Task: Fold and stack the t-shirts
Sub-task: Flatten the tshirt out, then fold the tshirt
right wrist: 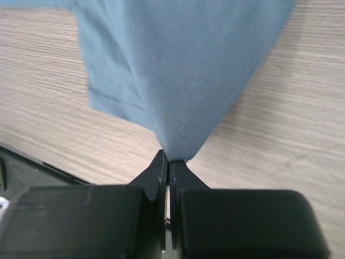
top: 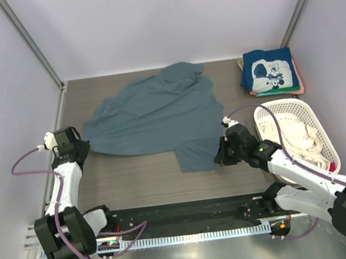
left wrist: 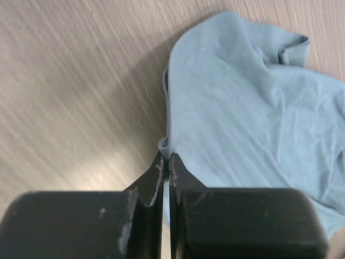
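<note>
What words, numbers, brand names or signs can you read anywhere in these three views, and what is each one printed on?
No text can be read in any view.
On the navy t-shirt: a white cartoon print; any lettering in it is too small to read.
On the slate-blue t-shirt: plain cloth, no print or label showing.
On the white basket: no label visible.

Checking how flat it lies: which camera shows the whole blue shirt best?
The top external view: the blue shirt shows almost whole, spread out. The left wrist view shows just one pinched edge; the right wrist view just a pinched corner.
</note>
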Robot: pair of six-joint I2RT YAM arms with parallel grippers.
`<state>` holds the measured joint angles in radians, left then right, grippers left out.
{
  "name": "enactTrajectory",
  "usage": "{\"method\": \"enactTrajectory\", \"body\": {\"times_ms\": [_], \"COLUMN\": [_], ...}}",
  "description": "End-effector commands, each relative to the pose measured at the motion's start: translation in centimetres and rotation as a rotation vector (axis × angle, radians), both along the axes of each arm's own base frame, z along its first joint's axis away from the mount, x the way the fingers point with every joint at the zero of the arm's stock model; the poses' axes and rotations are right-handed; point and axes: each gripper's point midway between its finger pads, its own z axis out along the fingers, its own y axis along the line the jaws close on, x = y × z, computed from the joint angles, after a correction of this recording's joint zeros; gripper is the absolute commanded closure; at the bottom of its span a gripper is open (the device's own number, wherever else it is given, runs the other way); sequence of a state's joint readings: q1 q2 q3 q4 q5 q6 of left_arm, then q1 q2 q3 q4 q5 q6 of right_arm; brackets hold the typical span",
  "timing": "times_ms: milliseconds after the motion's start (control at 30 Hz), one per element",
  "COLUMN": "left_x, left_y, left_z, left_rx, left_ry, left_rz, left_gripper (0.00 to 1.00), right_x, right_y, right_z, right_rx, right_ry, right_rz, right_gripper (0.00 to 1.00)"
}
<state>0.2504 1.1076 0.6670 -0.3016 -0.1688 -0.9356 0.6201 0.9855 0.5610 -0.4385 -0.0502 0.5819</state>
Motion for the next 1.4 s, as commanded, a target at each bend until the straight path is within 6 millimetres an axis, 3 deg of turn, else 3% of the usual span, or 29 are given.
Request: {"method": "enactTrajectory", "body": {"times_ms": [0, 300, 467, 833, 967, 1100, 1367], "left_x": [-1.6, -4.6, -6.4, -10.5, -11.2, -10.1, -4.7], "left_y": [-0.6, -2.3, -3.1, -5.3, -5.7, -5.7, -5.4], "left_z": [0.5, 2.9, 3.8, 6.5, 8.8, 9.3, 6.3], "left_rx": [-0.014, -0.036, -0.041, -0.038, -0.01, 0.022, -0.04], "left_ry": [0.011, -0.035, -0.04, -0.054, -0.099, -0.073, 0.066], "left_rz": [-0.018, -0.055, -0.074, -0.163, -0.197, -0.263, -0.362], "left_gripper": [1.0, 1.0, 1.0, 1.0, 1.0, 1.0, 1.0], "right_x": [-0.2, -1.9, -2.6, -5.7, -5.7, -3.5, 5.4], "right_y": [-0.5, -1.7, -3.5, -5.2, -5.4, -5.3, -3.1], "right_z": [2.8, 8.1, 10.4, 13.2, 15.7, 16.8, 17.2], "right_rx": [0.033, 0.169, 0.203, 0.303, 0.342, 0.243, -0.009], "right_ry": [-0.04, -0.12, -0.172, -0.175, -0.212, -0.249, -0.292], "right_rz": [-0.045, -0.124, -0.213, -0.256, -0.269, -0.26, -0.267], "right_gripper": [0.99, 0.99, 0.99, 0.99, 0.99, 0.99, 0.99]}}
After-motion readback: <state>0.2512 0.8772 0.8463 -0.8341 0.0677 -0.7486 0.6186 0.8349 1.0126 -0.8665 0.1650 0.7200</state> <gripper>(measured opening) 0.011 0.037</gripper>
